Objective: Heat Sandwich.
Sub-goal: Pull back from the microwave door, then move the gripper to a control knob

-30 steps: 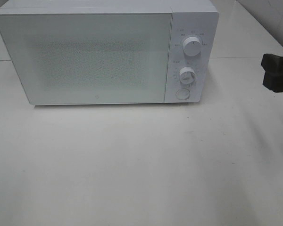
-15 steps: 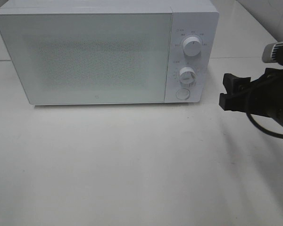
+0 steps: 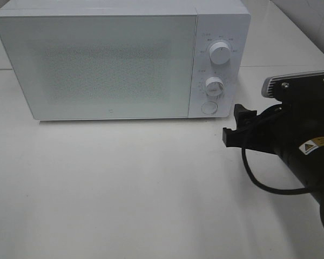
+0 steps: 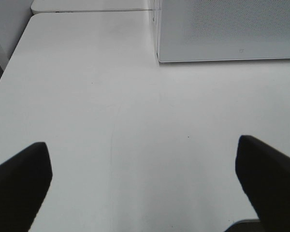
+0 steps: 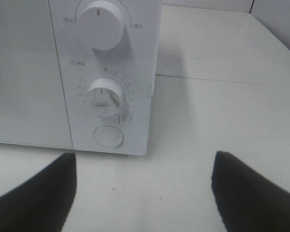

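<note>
The sandwich shows in no view. The white microwave (image 3: 97, 65) stands at the back of the table with its door shut. My right gripper (image 3: 232, 125) is open and empty, just right of the microwave's control panel and pointing toward it. In the right wrist view the right gripper (image 5: 145, 203) faces the lower knob (image 5: 106, 96) and the round button (image 5: 108, 136), a short way off. My left gripper (image 4: 145, 188) is open over bare table, with the microwave's corner (image 4: 227, 29) ahead of it. The left arm is outside the exterior high view.
The control panel carries an upper knob (image 3: 220, 54), a lower knob (image 3: 214, 86) and a round button (image 3: 208, 108). The white table (image 3: 124, 189) stretches in front of the microwave. A black cable (image 3: 259, 181) loops under the right arm.
The right arm has swept in from the right edge toward the microwave's control panel, and its open gripper now sits beside the panel. The microwave has not changed.
</note>
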Action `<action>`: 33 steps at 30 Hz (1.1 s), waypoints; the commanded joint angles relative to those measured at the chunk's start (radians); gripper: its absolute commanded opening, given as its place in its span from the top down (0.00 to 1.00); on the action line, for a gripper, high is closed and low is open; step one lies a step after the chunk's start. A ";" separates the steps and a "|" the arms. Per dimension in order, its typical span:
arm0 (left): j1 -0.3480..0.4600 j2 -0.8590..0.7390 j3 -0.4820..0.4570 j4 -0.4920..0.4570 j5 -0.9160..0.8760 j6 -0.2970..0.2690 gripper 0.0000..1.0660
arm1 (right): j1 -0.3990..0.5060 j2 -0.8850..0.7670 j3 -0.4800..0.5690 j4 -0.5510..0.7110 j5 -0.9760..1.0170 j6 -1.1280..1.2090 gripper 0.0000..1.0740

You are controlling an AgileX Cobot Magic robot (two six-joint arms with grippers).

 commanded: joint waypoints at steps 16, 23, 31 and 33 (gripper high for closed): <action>0.002 -0.026 0.001 -0.005 -0.011 -0.005 0.08 | 0.064 0.131 -0.129 0.052 -0.017 0.002 0.30; 0.002 -0.026 0.001 -0.005 -0.011 -0.005 0.08 | 0.064 0.136 -0.129 0.053 -0.072 0.021 0.30; 0.002 -0.026 0.001 -0.005 -0.011 -0.005 0.08 | 0.032 0.186 -0.148 0.049 -0.092 0.081 0.30; 0.002 -0.026 0.001 -0.005 -0.011 -0.005 0.08 | 0.024 0.202 -0.167 0.048 -0.092 0.081 0.30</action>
